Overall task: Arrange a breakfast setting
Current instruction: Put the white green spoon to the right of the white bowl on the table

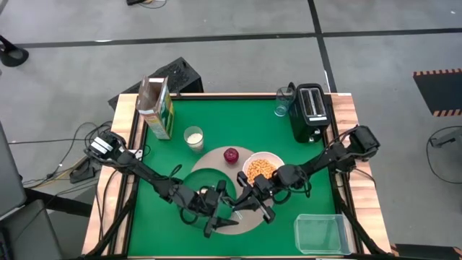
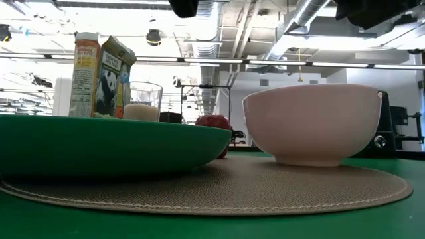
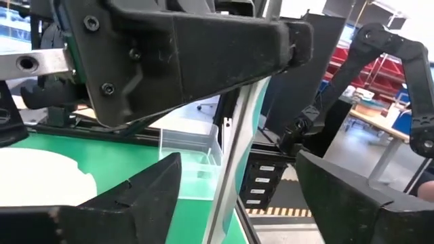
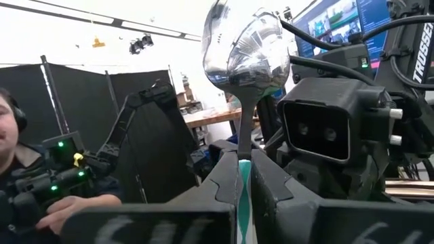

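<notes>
My right gripper (image 4: pixel 244 166) is shut on the metal spoon (image 4: pixel 247 47) above the near part of the round beige placemat (image 1: pixel 224 162). My left gripper (image 3: pixel 237 159) is open, with a finger on either side of the spoon's handle (image 3: pixel 234 142), apart from it. In the high view the two grippers meet, left (image 1: pixel 216 215) and right (image 1: pixel 250 204). On the placemat rest the dark green plate (image 2: pixel 99 143), the white bowl (image 1: pixel 263 167) of cereal and the red apple (image 1: pixel 231 154). The milk glass (image 1: pixel 193 137) and the cereal box (image 1: pixel 159 108) stand behind. The bagel is hidden. My right gripper pinches the spoon's handle (image 4: pixel 244 152) between its two fingers. The handle runs on along the fingers, and the spoon's bowl end (image 4: pixel 247 47) sticks out past the fingertips. The spoon is lifted clear of the table.
A black toaster (image 1: pixel 310 112) and a clear glass (image 1: pixel 284 101) stand at the far right. A clear plastic container (image 1: pixel 321 232) sits at the near right corner. A person (image 4: pixel 13 129) shows beyond the table in the right wrist view.
</notes>
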Robot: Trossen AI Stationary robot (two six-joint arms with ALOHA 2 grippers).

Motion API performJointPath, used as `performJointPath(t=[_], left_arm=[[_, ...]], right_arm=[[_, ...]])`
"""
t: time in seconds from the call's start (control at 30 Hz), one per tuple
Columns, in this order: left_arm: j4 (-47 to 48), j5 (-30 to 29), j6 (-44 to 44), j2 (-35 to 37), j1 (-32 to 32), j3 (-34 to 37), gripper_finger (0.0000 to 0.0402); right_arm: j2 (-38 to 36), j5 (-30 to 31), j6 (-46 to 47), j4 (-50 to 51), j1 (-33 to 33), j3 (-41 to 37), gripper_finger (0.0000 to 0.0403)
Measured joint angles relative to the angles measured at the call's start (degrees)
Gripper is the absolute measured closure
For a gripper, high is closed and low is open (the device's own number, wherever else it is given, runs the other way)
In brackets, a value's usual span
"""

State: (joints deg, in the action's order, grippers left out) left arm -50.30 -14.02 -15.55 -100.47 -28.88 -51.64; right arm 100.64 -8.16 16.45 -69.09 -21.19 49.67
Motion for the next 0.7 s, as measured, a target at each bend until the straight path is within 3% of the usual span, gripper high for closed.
performJointPath(t=[0.13,0.47,0.7], left_arm=[[0.5,0.0,0.3,0.0,0.0,0.0,0.0182],[0.0,0.0,3.5,0.0,0.0,0.0,0.0378],[0.3,-0.2,2.9,0.0,0.2,0.0,0.0366]], right_arm=[[0.0,0.0,0.0,0.2,0.0,0.0,0.0372],[0.0,-0.5,0.3,0.5,0.0,0.0,0.0367],[-0.1,0.3,1.4,0.7,-0.2,0.0,0.0360]])
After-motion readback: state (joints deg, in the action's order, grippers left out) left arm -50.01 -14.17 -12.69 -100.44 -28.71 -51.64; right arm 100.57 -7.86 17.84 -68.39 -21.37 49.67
